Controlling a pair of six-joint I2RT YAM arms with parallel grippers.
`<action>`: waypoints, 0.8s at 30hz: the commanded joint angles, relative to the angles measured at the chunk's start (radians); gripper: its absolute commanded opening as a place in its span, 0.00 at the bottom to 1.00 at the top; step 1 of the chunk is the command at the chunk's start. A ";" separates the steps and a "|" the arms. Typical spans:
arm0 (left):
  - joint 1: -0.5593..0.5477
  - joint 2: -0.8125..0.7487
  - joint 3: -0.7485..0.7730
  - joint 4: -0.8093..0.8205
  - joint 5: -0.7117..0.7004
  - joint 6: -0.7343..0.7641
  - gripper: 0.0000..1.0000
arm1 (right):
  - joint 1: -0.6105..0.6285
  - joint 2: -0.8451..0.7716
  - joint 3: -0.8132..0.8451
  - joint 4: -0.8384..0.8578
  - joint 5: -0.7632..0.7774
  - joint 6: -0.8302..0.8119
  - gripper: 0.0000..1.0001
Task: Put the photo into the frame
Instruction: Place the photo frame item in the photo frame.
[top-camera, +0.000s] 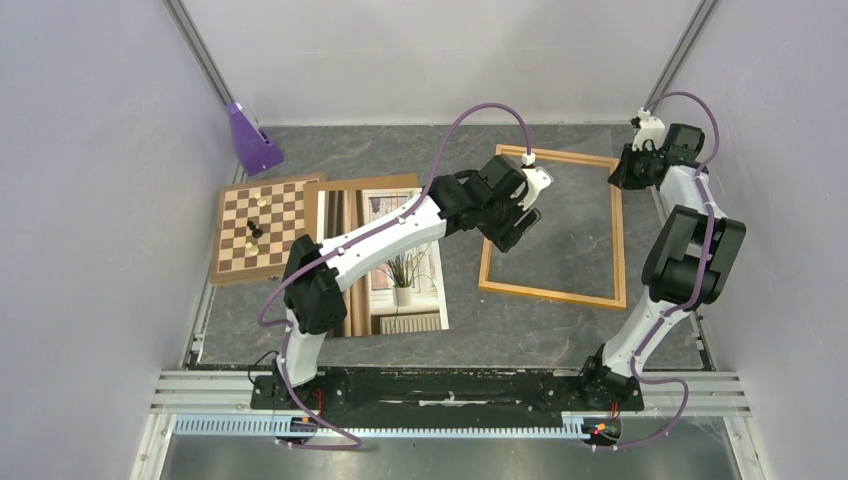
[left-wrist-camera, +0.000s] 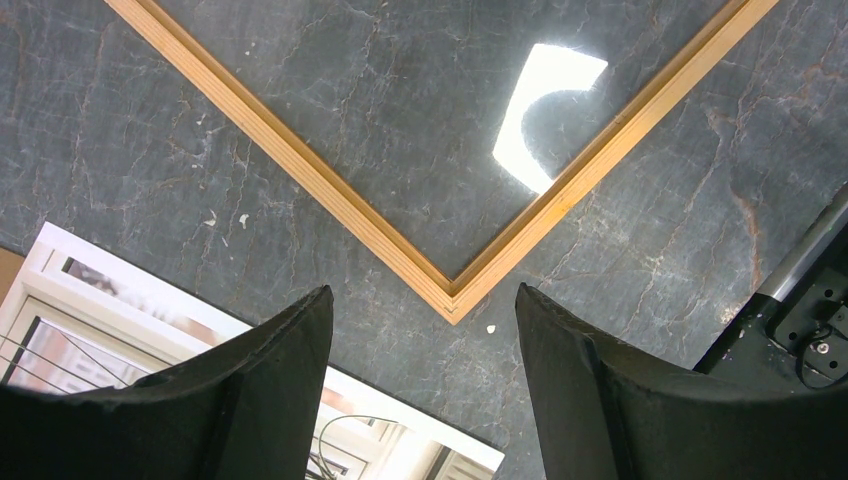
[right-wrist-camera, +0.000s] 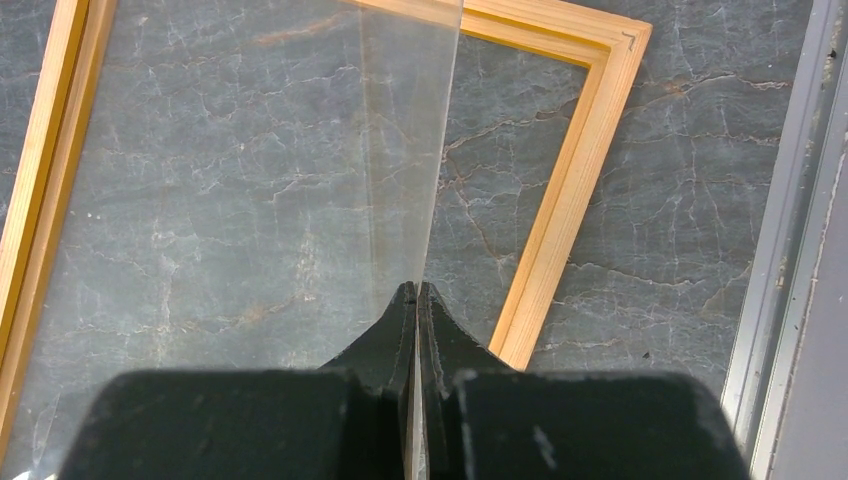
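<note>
The frame, a thin light-orange wooden rectangle, lies flat on the grey table at centre right with bare table showing through it. Left of it lies the photo, a print of a potted plant by a window. My left gripper hovers open over the frame's left rail. In the left wrist view one frame corner sits between the spread fingers of the gripper, with the photo's edge at lower left. My right gripper is shut on the edge of a clear pane tilted above the frame.
A brown backing board shows from under the photo's far edge. A chessboard with a few pieces lies at left, and a purple object stands at the back left. A metal rail borders the table's right side.
</note>
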 joint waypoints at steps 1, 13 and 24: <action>0.003 0.001 0.012 0.015 0.012 0.013 0.74 | 0.004 -0.003 0.032 0.009 0.010 -0.025 0.00; 0.004 0.004 0.001 0.020 0.005 0.014 0.73 | 0.018 -0.003 -0.017 0.049 -0.010 0.019 0.00; 0.005 0.011 -0.032 0.036 -0.009 0.014 0.73 | 0.018 -0.013 -0.071 0.098 -0.004 0.047 0.00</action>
